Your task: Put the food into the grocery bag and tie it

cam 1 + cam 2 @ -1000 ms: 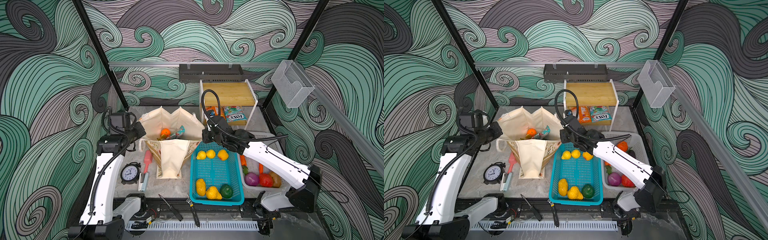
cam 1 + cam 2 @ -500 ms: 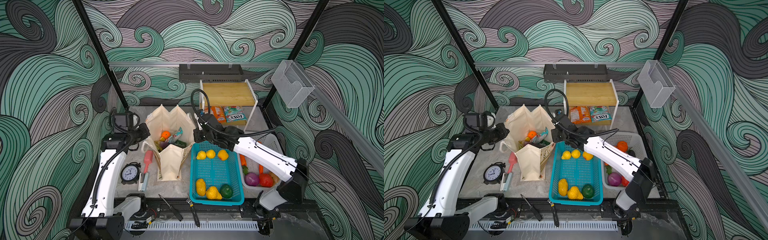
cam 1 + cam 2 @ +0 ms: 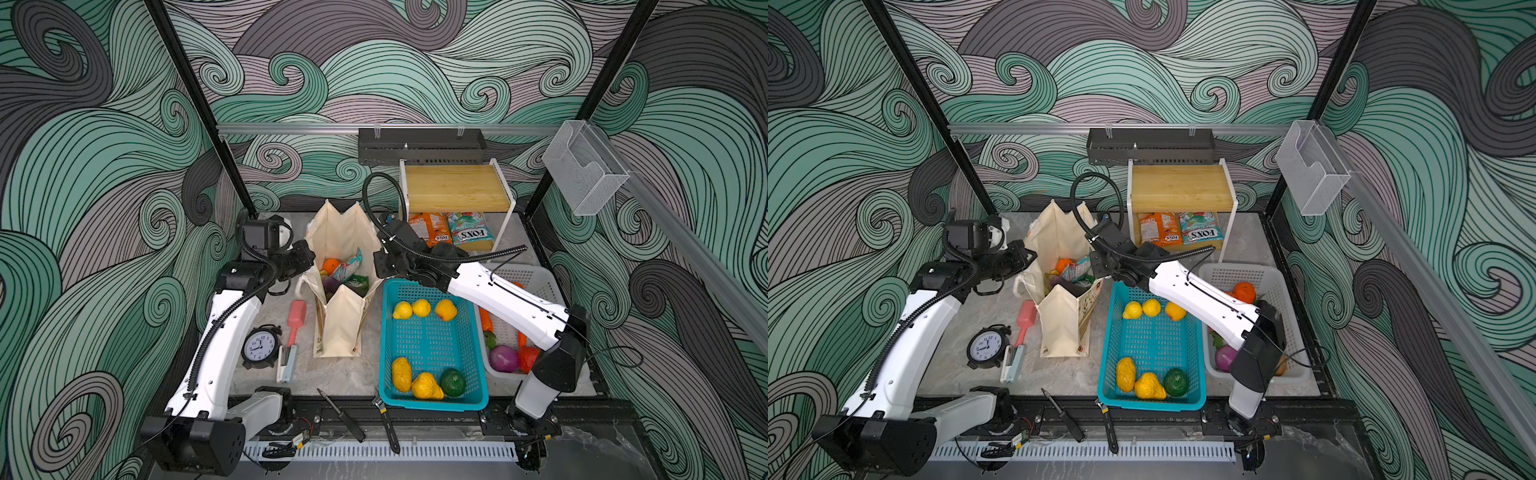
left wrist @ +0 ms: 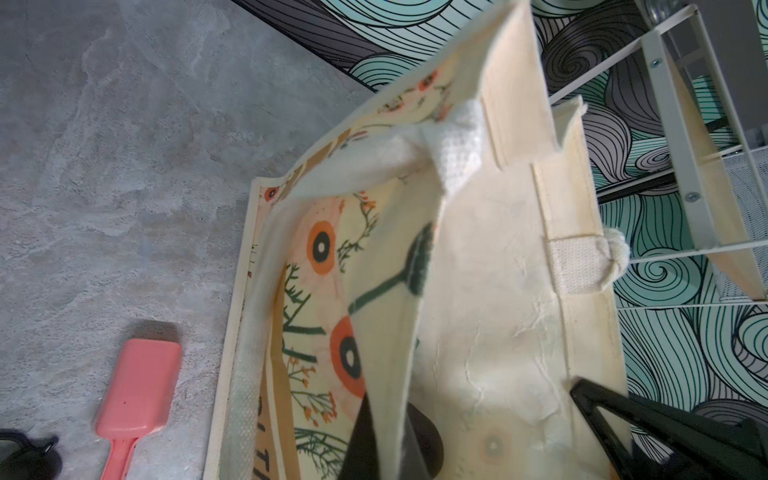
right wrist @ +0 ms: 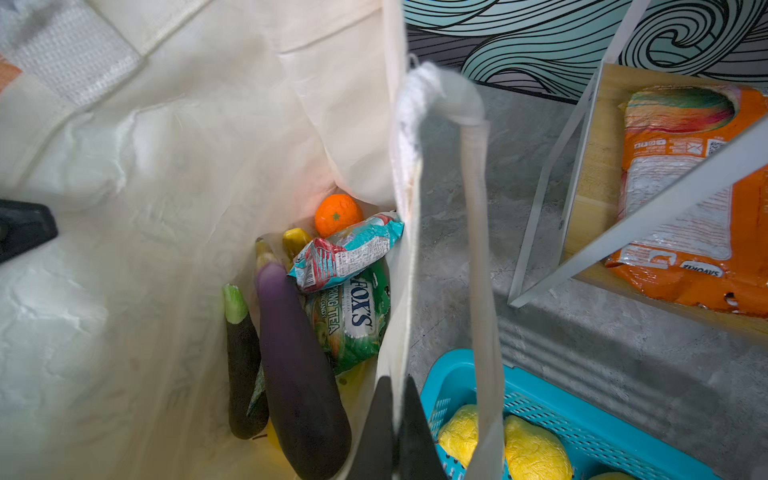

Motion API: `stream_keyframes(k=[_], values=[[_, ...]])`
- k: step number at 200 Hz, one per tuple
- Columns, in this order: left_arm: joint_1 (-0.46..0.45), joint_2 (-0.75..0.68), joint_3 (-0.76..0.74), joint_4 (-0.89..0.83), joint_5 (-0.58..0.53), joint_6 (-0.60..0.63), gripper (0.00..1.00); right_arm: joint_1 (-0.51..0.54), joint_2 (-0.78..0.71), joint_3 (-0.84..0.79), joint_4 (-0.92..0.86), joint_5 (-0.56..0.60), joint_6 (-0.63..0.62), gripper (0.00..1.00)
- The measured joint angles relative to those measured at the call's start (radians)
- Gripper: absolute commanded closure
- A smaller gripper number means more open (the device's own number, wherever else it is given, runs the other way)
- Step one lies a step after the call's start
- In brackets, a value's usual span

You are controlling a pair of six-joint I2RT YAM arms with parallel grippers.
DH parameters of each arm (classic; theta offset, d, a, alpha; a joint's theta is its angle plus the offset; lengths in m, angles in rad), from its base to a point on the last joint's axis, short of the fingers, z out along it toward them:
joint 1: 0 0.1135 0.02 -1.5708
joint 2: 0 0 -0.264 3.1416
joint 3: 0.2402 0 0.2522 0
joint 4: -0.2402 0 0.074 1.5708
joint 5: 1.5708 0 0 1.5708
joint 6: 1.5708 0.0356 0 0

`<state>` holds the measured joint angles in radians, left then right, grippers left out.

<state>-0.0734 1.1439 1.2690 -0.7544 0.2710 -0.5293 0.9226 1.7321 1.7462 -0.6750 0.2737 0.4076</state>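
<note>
Two claws are pinching the grocery bag [image 3: 340, 328]: the left claw [image 4: 390, 440] and the right claw [image 5: 395, 436] are each squeezing closed on one side wall. The bag is standing between them, holding an orange [image 5: 338, 214], an eggplant [image 5: 299, 374] and a snack packet [image 5: 345, 253] below the right claw.

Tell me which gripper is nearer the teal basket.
Right. The right gripper pinches a wall of the grocery bag beside the far corner of the teal basket; the left gripper grips the opposite wall, with the bag between it and the basket.
</note>
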Motion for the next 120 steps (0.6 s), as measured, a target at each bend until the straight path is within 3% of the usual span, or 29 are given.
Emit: stream_keyframes(k=[43, 95, 107, 120], values=[[-0.001, 0.000, 0.073, -0.030, -0.032, 0.005, 1.00, 0.004, 0.004, 0.094, -0.023, 0.002, -0.006, 1.00], [-0.001, 0.059, -0.021, 0.039, 0.021, -0.015, 1.00, 0.004, 0.050, 0.079, -0.030, 0.022, -0.003, 1.00], [-0.001, 0.070, -0.022, 0.056, 0.021, -0.018, 0.90, -0.001, 0.053, 0.064, -0.024, 0.038, -0.003, 1.00], [-0.001, 0.064, -0.030, 0.073, 0.023, -0.021, 0.71, -0.008, 0.050, 0.060, -0.024, 0.044, -0.002, 1.00]])
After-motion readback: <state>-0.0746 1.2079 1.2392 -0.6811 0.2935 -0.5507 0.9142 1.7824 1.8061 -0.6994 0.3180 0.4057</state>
